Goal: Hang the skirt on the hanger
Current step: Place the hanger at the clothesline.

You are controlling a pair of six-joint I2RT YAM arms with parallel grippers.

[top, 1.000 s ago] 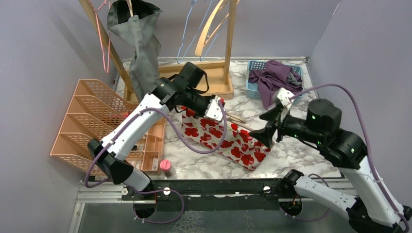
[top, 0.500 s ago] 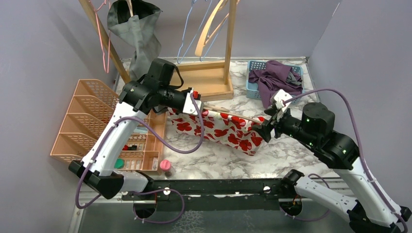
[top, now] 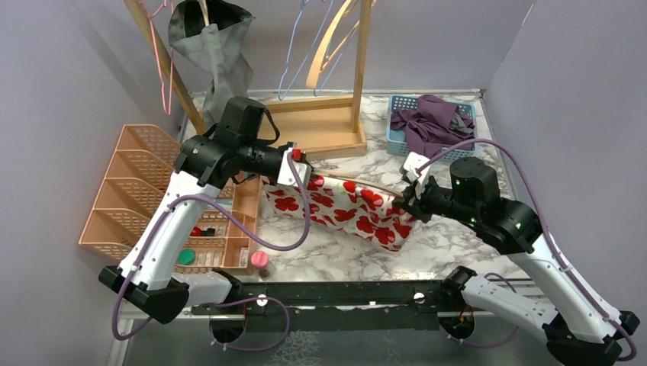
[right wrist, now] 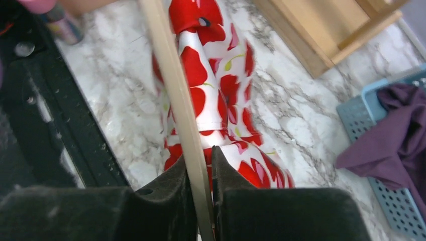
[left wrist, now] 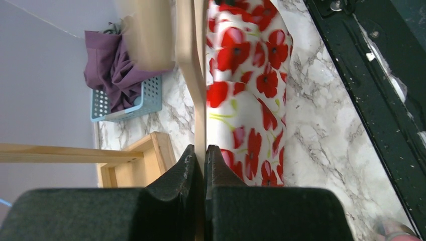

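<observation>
The skirt (top: 343,210), white with red poppies, hangs over a thin wooden hanger (top: 351,181) held well above the marble table. My left gripper (top: 299,169) is shut on the hanger's left end; the left wrist view shows the bar (left wrist: 193,60) pinched between my fingers (left wrist: 201,153), with the skirt (left wrist: 246,75) draped beside it. My right gripper (top: 408,202) is at the hanger's right end. In the right wrist view its fingers (right wrist: 200,155) are shut on the bar (right wrist: 171,75), with skirt cloth (right wrist: 211,75) against one pad.
A blue basket (top: 399,103) of purple clothes sits at the back right. A wooden rack base (top: 328,130) stands behind, with a grey garment (top: 221,53) hanging on it. An orange organizer (top: 130,191) is left, a pink-capped bottle (top: 261,263) near the black front rail (top: 343,293).
My left arm has drawn the hanger and skirt leftward and back. My right gripper moved in to the hanger's right end and closed from wide open onto the bar.
</observation>
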